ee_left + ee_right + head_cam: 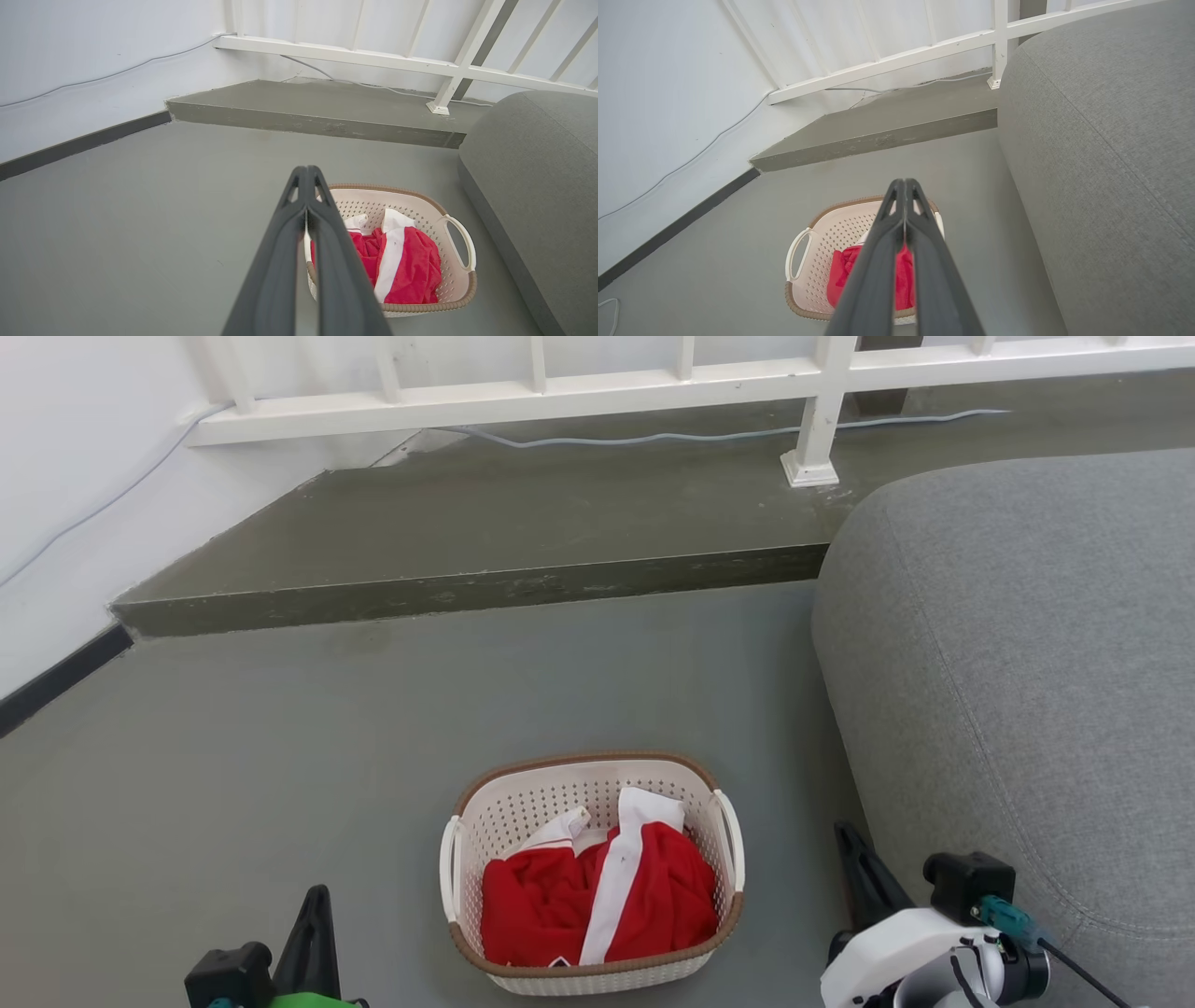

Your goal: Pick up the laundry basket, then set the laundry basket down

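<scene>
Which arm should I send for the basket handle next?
Left, probably. The left gripper sits beside the laundry basket with bare floor around it; the right gripper has the sofa close beside it. Both jaws are shut, so open first.

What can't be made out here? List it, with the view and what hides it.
1. Left wrist view: the left gripper covers the left wall of the laundry basket and most of that handle.
2. Right wrist view: the right gripper covers the basket's middle and much of its right side.
3. Head view: the red and white garment hides the basket's floor; the bottom edge cuts off both grippers' bases.
</scene>
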